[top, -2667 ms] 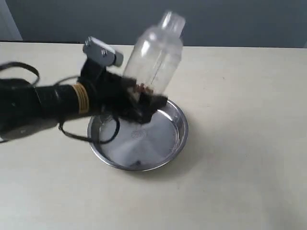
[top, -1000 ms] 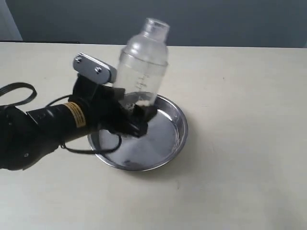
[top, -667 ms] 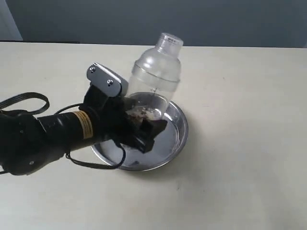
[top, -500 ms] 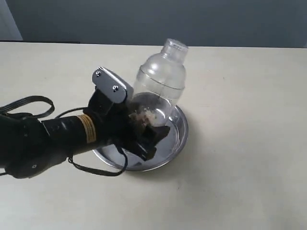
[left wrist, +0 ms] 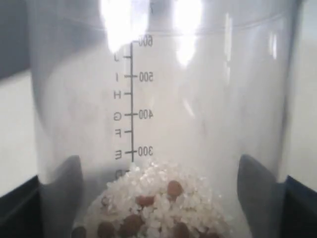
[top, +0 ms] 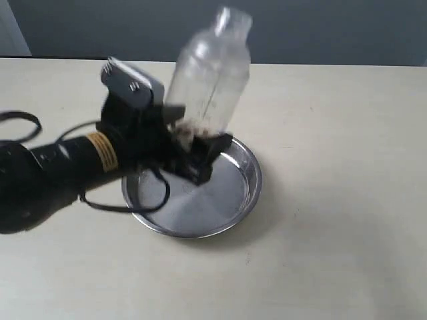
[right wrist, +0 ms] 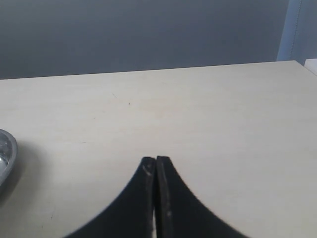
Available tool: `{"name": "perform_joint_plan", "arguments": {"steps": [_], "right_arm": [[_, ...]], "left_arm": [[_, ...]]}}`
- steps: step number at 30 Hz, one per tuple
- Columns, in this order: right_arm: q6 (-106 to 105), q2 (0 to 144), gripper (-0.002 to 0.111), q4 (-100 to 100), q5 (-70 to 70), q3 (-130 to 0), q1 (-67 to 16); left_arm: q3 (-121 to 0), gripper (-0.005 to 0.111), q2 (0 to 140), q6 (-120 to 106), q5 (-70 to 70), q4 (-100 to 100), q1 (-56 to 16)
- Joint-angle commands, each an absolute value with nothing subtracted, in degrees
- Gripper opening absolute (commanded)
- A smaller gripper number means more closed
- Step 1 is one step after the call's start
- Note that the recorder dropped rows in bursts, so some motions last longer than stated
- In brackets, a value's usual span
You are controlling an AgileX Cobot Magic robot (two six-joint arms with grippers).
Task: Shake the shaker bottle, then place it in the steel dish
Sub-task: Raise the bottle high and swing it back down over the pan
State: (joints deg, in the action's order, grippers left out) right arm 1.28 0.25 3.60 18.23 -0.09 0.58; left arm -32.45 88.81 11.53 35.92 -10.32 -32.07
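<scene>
The clear shaker bottle (top: 208, 75) hangs in the air above the steel dish (top: 230, 203), tilted with its cap toward the upper right and blurred by motion. My left gripper (top: 195, 141) is shut on its lower body. In the left wrist view the shaker bottle (left wrist: 163, 99) fills the frame, with printed marks, white grains and brown pellets at its base, and dark fingers (left wrist: 64, 191) pressing on both sides. My right gripper (right wrist: 156, 161) is shut and holds nothing, hovering over bare table; it does not show in the exterior view.
The dish sits mid-table on a cream tabletop (top: 333, 133). A black cable (top: 20, 120) loops off the left arm. The steel dish's rim (right wrist: 6, 148) shows at the edge of the right wrist view. A grey wall runs behind the table.
The bottle has swung about above the dish; the left arm moved with it. Pellets and grains shifted inside.
</scene>
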Motion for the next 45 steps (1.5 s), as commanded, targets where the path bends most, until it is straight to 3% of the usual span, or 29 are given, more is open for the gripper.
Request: {"name": "perform_joint_plan", "arguments": {"steps": [1,6,12,16,19,22,25,26,27,28,29,31,32,33,34,36,37,39,40,43,44,45], "right_arm": [[1.1,0.0,-0.001,3.3,17.6,0.0,0.5],[1.1,0.0,-0.001,3.3,17.6,0.0,0.5],[1.1,0.0,-0.001,3.3,17.6,0.0,0.5],[1.1,0.0,-0.001,3.3,17.6,0.0,0.5],[1.1,0.0,-0.001,3.3,17.6,0.0,0.5],[1.1,0.0,-0.001,3.3,17.6,0.0,0.5],[1.1,0.0,-0.001,3.3,17.6,0.0,0.5],[1.1,0.0,-0.001,3.3,17.6,0.0,0.5],[1.1,0.0,-0.001,3.3,17.6,0.0,0.5],[1.1,0.0,-0.001,3.3,17.6,0.0,0.5],[1.1,0.0,-0.001,3.3,17.6,0.0,0.5],[1.1,0.0,-0.001,3.3,17.6,0.0,0.5],[1.1,0.0,-0.001,3.3,17.6,0.0,0.5],[1.1,0.0,-0.001,3.3,17.6,0.0,0.5],[1.1,0.0,-0.001,3.3,17.6,0.0,0.5],[1.1,0.0,-0.001,3.3,17.6,0.0,0.5],[1.1,0.0,-0.001,3.3,17.6,0.0,0.5],[1.1,0.0,-0.001,3.3,17.6,0.0,0.5],[1.1,0.0,-0.001,3.3,17.6,0.0,0.5],[1.1,0.0,-0.001,3.3,17.6,0.0,0.5],[1.1,0.0,-0.001,3.3,17.6,0.0,0.5],[1.1,0.0,-0.001,3.3,17.6,0.0,0.5]], "left_arm": [[-34.5,0.0,85.2,11.3,38.6,-6.7,-32.2],[-31.5,0.0,96.5,13.2,41.4,-5.3,-32.2],[-35.1,0.0,82.8,13.3,44.1,-8.8,-32.2],[-32.5,0.0,89.9,12.8,39.8,-7.7,-32.2],[-31.2,0.0,95.2,15.5,47.1,-6.6,-32.2],[-32.5,0.0,88.1,17.5,57.4,-14.2,-32.2],[-32.7,0.0,91.0,10.7,43.5,-6.2,-31.9],[-31.2,0.0,94.8,11.4,45.1,7.5,-31.1],[-30.7,0.0,95.8,14.1,46.5,9.2,-31.0],[-30.9,0.0,96.0,12.8,46.7,-14.7,-32.0],[-31.5,0.0,96.0,11.6,46.2,-24.4,-32.6],[-31.6,0.0,97.3,10.1,45.8,24.1,-32.6],[-31.6,0.001,97.4,9.0,47.3,28.4,-32.6],[-31.6,0.001,96.3,2.9,44.2,-2.4,-32.6],[-31.6,0.0,95.8,2.5,43.3,-17.3,-32.6],[-31.6,0.0,97.3,8.8,45.4,14.5,-32.5],[-31.8,0.001,97.3,8.1,44.6,11.6,-32.9],[-31.8,0.0,96.1,5.6,42.2,-21.6,-32.8],[-31.8,0.0,96.1,7.5,42.4,-22.3,-32.8],[-32.0,0.001,97.2,11.6,42.6,16.6,-32.2],[-32.0,0.001,96.6,11.0,41.6,9.4,-32.2],[-32.0,0.001,95.9,9.7,40.7,-9.9,-32.2]]}}
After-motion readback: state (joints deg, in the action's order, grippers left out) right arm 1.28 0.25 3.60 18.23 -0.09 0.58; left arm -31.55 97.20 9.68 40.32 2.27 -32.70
